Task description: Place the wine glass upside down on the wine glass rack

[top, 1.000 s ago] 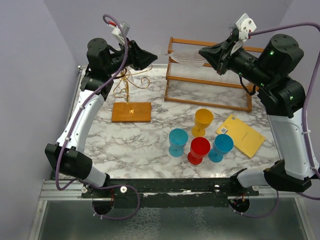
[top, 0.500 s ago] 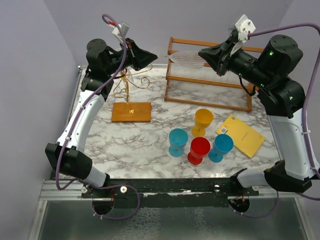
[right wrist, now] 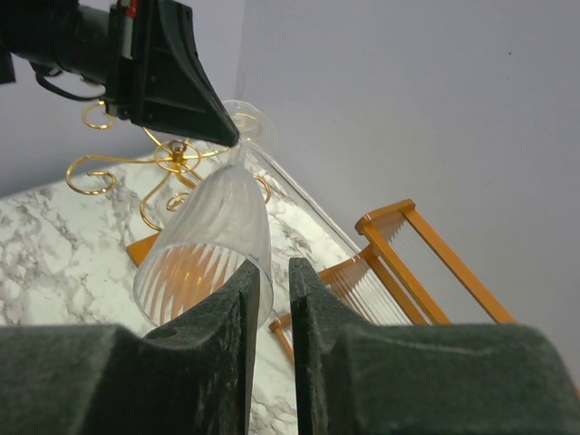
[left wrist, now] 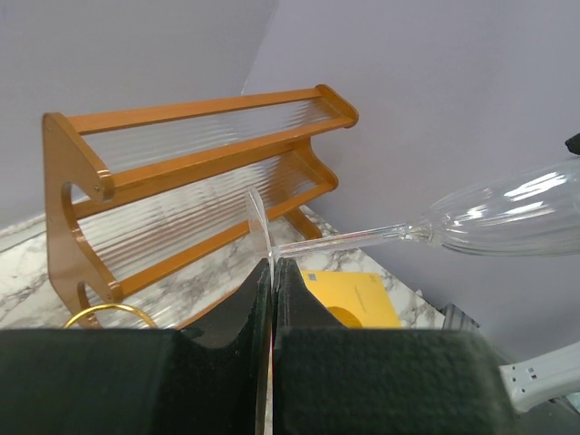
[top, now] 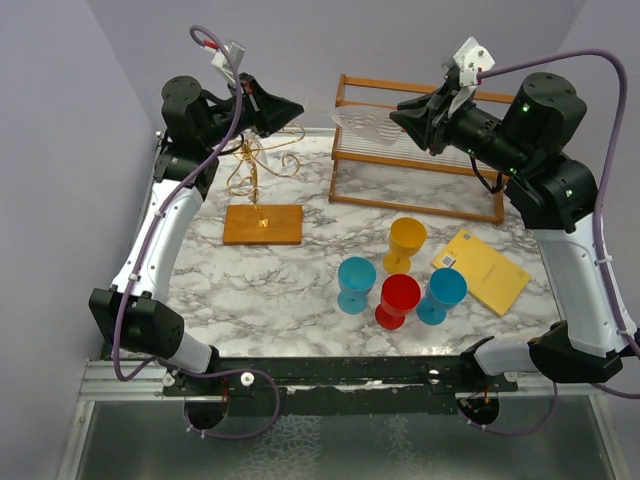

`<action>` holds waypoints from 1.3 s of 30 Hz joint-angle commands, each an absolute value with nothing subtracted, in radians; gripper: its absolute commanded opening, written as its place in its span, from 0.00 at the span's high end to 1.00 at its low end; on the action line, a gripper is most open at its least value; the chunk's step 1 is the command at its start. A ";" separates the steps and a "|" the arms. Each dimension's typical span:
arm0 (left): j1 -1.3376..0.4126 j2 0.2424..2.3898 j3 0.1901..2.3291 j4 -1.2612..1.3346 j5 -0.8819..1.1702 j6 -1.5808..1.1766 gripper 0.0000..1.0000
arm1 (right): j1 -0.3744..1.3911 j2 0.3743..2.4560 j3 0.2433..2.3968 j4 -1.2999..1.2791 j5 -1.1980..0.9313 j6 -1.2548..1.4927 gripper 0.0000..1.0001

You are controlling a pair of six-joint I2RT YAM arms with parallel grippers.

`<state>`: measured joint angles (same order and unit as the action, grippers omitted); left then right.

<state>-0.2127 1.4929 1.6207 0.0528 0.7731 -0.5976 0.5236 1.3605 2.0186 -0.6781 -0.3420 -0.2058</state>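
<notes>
Hanging in the air over the table's 12 o'clock edge, as the top view shows it, one clear wine glass (top: 355, 120) is lying sideways between two grippers. The left gripper (top: 296, 106) is sitting at its foot, at 9 o'clock of it, and the right gripper (top: 394, 117) at its bowl, at 3 o'clock. One gold wine glass rack (top: 262, 224) is standing at 10 o'clock and one slatted wooden shelf (top: 420, 160) at 1 o'clock. Four plastic goblets are clustering at 5 o'clock: one yellow goblet (top: 407, 243), one red goblet (top: 399, 300), one blue goblet (top: 356, 283) and a second blue goblet (top: 441, 293). One yellow card (top: 483, 268) is lying at 4 o'clock.

From the left wrist, the fingers are pressing together, pinching the glass's thin foot disc edge-on. The stem is running toward 3 o'clock into the ribbed bowl.

From the right wrist, the fingers are standing parted by a narrow slit. The bowl's rim is lying at that slit without filling it.
</notes>
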 commanded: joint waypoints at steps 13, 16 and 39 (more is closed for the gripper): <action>0.111 1.377 1.653 0.059 0.785 -0.512 1.00 | 0.526 1.330 1.980 -0.643 -0.197 -0.286 0.42; 0.157 1.361 1.710 -0.088 0.687 -0.351 1.00 | 0.526 1.321 1.917 -0.627 -0.158 -0.330 0.38; 0.186 1.262 1.806 -0.287 -0.251 0.602 1.00 | 0.525 1.298 1.366 -0.442 -0.421 -0.340 0.09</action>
